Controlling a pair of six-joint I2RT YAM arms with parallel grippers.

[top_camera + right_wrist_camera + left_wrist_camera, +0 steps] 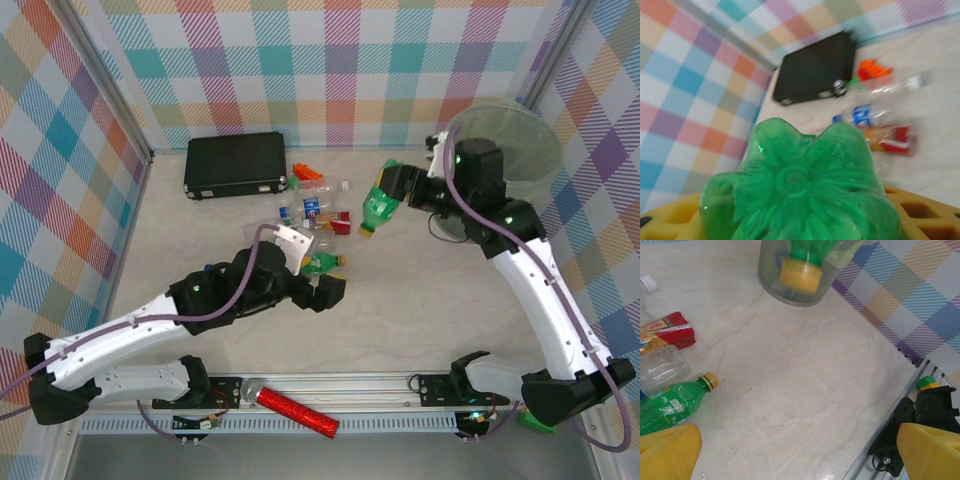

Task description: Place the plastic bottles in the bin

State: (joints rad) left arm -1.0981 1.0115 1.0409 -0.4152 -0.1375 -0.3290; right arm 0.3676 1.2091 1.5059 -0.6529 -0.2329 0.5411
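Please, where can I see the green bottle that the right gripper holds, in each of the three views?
Top external: the green bottle is right of centre, with its cap pointing down-left.
Left wrist: top centre, yellow cap toward the camera, in front of the bin.
Right wrist: lower centre, base toward the camera.
Shared landmark: the red-and-yellow package lying on the table.

No legible text, green bottle label blurred (white marks only)

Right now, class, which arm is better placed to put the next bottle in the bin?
Right. The right gripper grips a green bottle near the bin; the left gripper is open, by the loose bottles lying farther off.
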